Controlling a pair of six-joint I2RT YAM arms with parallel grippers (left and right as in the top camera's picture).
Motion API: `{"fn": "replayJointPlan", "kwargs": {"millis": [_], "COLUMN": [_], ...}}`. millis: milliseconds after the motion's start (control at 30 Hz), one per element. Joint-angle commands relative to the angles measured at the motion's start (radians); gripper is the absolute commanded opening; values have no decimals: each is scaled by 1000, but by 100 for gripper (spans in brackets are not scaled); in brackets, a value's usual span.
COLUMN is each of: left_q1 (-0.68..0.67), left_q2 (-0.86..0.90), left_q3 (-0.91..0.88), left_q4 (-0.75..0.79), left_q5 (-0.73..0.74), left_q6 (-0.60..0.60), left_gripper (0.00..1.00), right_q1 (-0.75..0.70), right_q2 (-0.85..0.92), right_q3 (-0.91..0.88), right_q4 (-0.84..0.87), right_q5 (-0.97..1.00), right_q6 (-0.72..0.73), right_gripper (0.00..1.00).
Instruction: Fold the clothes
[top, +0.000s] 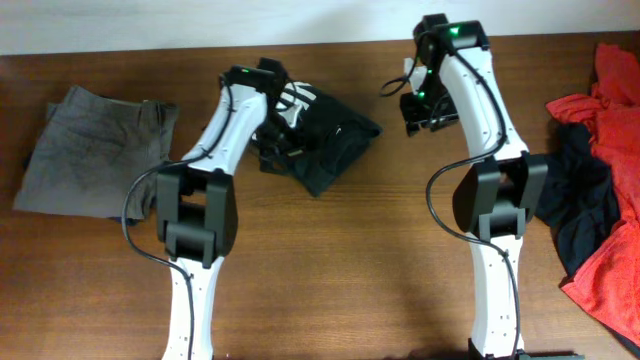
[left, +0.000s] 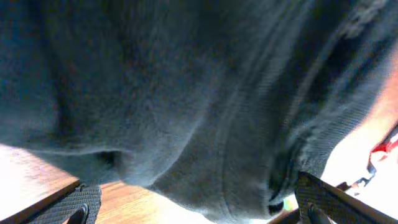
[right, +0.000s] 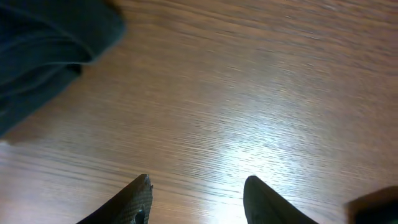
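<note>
Watching black top (top: 330, 140): left jaws wide against cloth, right jaws half-parted, empty, over worktop (right: 249, 93). I fear closing left bunches several layers, wrecking fold.

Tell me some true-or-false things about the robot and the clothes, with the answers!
1. A grey garment lies flat on the left side of the table. True.
2. The right gripper is holding a red cloth. False: its fingers are apart over bare wood and hold nothing.
3. The left gripper is wide open, right over the black top. True.
4. The red clothes are neatly folded. False: they lie in a crumpled heap at the table's right edge, mixed with a dark garment.
</note>
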Motion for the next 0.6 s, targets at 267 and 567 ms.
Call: {"fn": "replayJointPlan", "kwargs": {"millis": [267,567], "left_q1": [-2,39], "left_q2": [-21,-22], "left_q3": [-188,-282], "left_q4": [141,191], "left_q5": [-51,-74], "left_q6": [-120,-42], "left_gripper": [83,33], "right_q1": [-19,-19], "right_q2": [-28,-28], "right_q3": [10,10], "right_q4": [-11,-12], "right_q5": [4,4], "right_q6": [7,7], "right_gripper": [52,52]}}
